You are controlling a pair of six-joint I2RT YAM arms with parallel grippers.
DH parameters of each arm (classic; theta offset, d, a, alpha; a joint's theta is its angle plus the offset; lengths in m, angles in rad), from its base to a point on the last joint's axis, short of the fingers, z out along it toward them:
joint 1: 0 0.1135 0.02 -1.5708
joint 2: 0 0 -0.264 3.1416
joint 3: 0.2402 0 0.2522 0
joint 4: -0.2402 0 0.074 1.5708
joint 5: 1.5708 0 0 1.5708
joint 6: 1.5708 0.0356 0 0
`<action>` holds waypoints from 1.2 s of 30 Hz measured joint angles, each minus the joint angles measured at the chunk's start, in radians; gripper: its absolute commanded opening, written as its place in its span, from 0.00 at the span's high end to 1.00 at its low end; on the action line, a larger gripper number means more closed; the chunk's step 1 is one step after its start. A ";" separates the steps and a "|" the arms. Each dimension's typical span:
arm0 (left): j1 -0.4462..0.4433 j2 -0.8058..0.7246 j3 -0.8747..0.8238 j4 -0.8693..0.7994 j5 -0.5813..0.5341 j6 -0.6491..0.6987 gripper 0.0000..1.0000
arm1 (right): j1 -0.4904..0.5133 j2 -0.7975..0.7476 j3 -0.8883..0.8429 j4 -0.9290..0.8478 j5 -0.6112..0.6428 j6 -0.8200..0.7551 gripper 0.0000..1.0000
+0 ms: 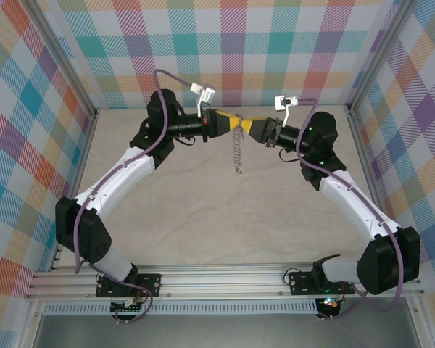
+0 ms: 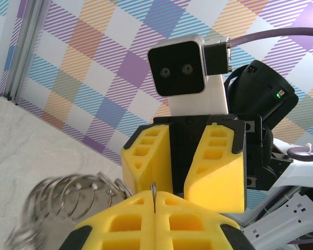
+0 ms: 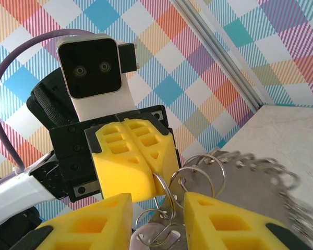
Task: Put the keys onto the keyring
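Both arms meet high over the table (image 1: 203, 210), tips almost touching.

Left gripper (image 3: 146, 169): closed, with a thin wire of the ring (image 3: 250, 177) pinched at the very tips. From its own camera you see a sliver of metal standing in the seam between the pads (image 2: 198, 219).

Right gripper (image 2: 178, 156): fingers apart, clamping nothing that I can see.

Ring: hangs in the air from the left pinch, between the two grippers. In the top view its fringed length dangles down toward the table.

Key (image 3: 167, 238): lilac head sits low in the gap between the right fingers (image 3: 224, 219), beside some small loops (image 3: 148, 219). I cannot tell whether it is already threaded onto one of them.

Handling (judgement):
- **Ring:** light, stiff wire, slick. Held by an edge, it will likely pivot and swing, and the fringe adds sway. Move slowly or it turns in the pinch.
- **Key:** tiny, flat, hard, smooth. Expect it to skid or flip if you catch it by the blade.
- **Where to grip:** take the head flat across both pads, with the hole left clear and the blade pointing away from the fingers.
- **Before closing:** centre the head in the gap before you close the right fingers. A corner grip will probably twist it out.
- **Main risk:** loose loops fouling the pads as you close.
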 measured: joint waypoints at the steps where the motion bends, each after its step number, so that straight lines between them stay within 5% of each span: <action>1: 0.000 0.000 0.000 0.000 0.000 0.000 1.00 | 0.000 0.000 0.000 0.003 0.000 0.005 0.72; 10: 0.000 0.000 -0.003 0.016 0.000 0.000 1.00 | 0.000 0.024 0.016 0.032 -0.002 0.033 0.83; 16: 0.000 0.000 -0.008 0.019 -0.005 -0.001 1.00 | 0.001 0.035 0.024 0.044 -0.013 0.041 1.00; 20: 0.000 0.000 -0.008 0.022 -0.008 0.000 1.00 | 0.000 0.037 0.031 0.043 -0.020 0.041 1.00; 23: 0.000 0.000 -0.008 0.014 -0.027 0.014 0.71 | 0.000 0.045 0.053 0.006 -0.026 0.019 1.00; 25: 0.000 -0.002 -0.008 -0.009 -0.050 0.034 0.60 | 0.000 0.058 0.095 -0.053 -0.041 -0.014 1.00; 30: 0.023 -0.018 -0.006 -0.070 -0.087 0.091 0.48 | -0.018 0.110 0.248 -0.269 -0.125 -0.137 1.00; 36: 0.072 -0.030 0.037 -0.202 -0.076 0.167 0.45 | -0.063 0.203 0.430 -0.487 -0.245 -0.283 1.00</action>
